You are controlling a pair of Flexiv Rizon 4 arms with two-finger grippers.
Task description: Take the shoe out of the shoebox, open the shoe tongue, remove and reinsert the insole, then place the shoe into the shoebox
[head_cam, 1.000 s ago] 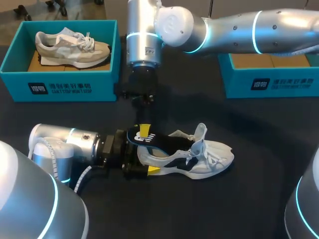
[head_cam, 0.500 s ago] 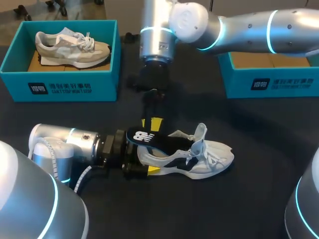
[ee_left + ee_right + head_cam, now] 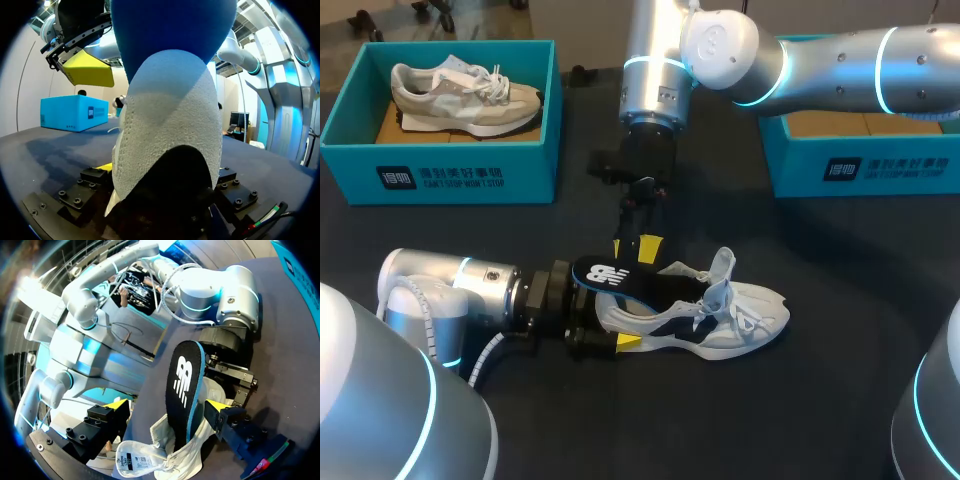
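The likeliest trouble is at the insole [image 3: 620,278]. It stands partly out of the heel of the white shoe [image 3: 720,315], propped on the collar. It looks thin and bendy, so a pinch that lands off-centre could fold it or let it slide away. The right hand [image 3: 635,248] hangs just above its raised end with the fingers spread and nothing between them. In its own wrist view the insole lies ahead, in line with the gap.

The left hand [image 3: 617,315] is clenched on the heel of the shoe, which lies on its side on the surface [image 3: 820,400]. That is the only hold on the shoe. We judge that a hard tug on the insole could twist the shoe in that grip or drag it loose.

The two hands are also very near each other at the heel, so a descent that runs too far could knock fingers together. The loose laces [image 3: 745,318] and the folded-back tongue [image 3: 720,265] could snag if the shoe shifts.

The surface is a dark cloth. A teal box at the left [image 3: 450,175] holds a beige shoe [image 3: 465,95]. A teal box at the right [image 3: 860,165] stands well apart from the white shoe, so the shoe has a long way to travel to reach it.
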